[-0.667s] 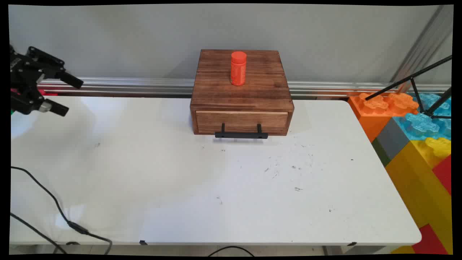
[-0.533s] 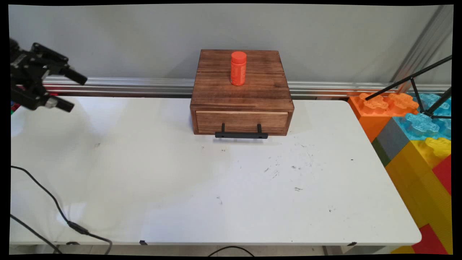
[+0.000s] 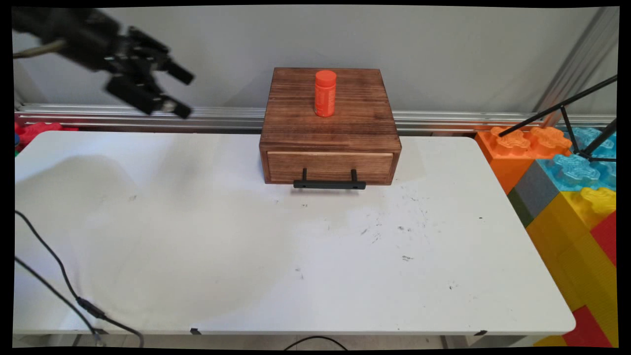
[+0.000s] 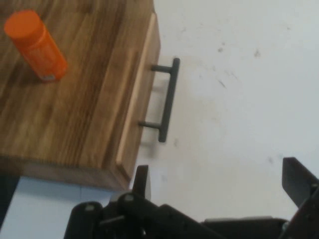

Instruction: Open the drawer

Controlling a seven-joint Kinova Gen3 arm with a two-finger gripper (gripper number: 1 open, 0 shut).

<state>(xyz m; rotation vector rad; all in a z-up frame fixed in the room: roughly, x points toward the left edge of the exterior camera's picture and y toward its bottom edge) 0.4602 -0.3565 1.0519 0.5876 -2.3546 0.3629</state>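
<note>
The black two-finger end effector (image 3: 180,93) hangs in the air above the bench's far left part, near the far edge, its fingers spread wide apart with nothing between them; it touches nothing and is well apart from everything that stands on the bench. The white bench (image 3: 207,256) carries a dark brown wooden box with one drawer (image 3: 329,129) at the middle of its far edge; the drawer front with its black bar handle (image 3: 329,184) faces the near edge and sits flush, so the drawer looks closed. An orange plastic cylinder-shaped bottle with a cap (image 3: 325,93) stands upright on the box's top, toward its far side, near the middle between the box's left and right edges.

In the hand view the box (image 4: 75,99), the bottle (image 4: 36,46) and the handle (image 4: 167,99) all lie ahead of the open fingers (image 4: 141,181).

Judged risks: the bottle is tall, narrow and free-standing, so a sideways brush from a finger or the linkage could tip it and let it roll off the box; the box looks light and unfixed, so a push or a pull on the handle could slide it along the bench; the black cable (image 3: 64,286) lying at the near left corner could snag if the arm sweeps low there.
</note>
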